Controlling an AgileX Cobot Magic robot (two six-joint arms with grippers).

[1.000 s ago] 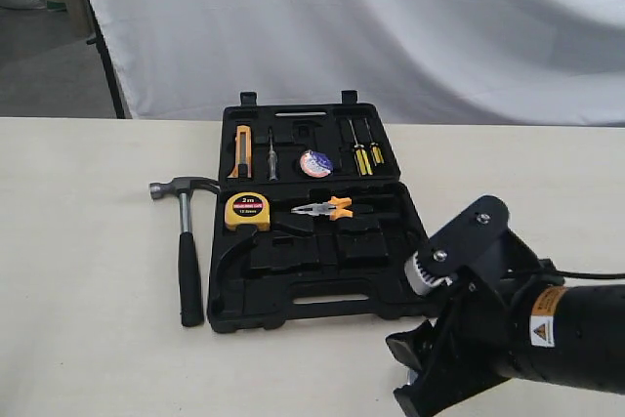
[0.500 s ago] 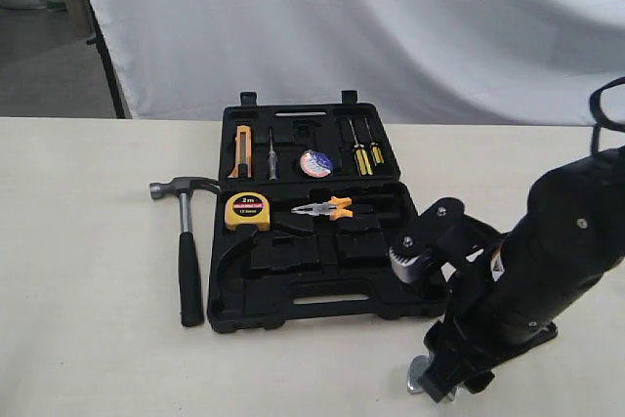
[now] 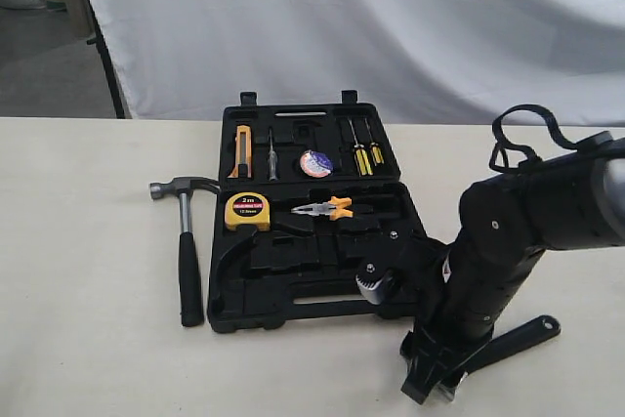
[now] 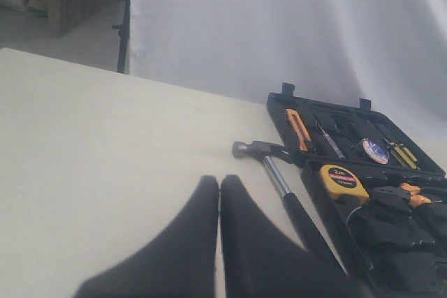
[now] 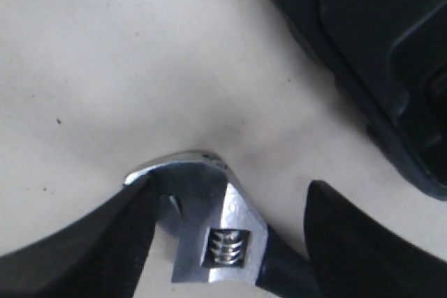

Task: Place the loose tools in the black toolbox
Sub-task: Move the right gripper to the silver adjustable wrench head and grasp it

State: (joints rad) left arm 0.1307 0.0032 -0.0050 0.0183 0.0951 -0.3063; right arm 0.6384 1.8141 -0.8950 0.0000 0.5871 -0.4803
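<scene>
Already inside black toolbox [image 3: 256,271]: tape roll [image 3: 315,163]; right gripper [image 5: 232,190] spread around wrench [image 3: 515,336]; left gripper [image 4: 219,181] closed, empty.

We find the toolbox [image 3: 293,290] black throughout, recesses and all. The hammer [image 3: 187,251] pairs a bright steel head and shaft with a black grip. The tape roll [image 3: 315,163] is black under a blue-and-white label. The wrench [image 5: 209,232] is shiny silver at the head, with a ribbed screw, and black along its handle. The tape measure [image 3: 247,210] is yellow with a black face (a red band crosses it), and the pliers [image 3: 327,207] have orange handles. The screwdrivers [image 3: 363,158] are striped yellow and black. The left gripper [image 4: 218,181] and right gripper [image 5: 230,181] are black. The table [image 3: 88,339] is pale cream, the cloth [image 3: 391,26] behind white.
</scene>
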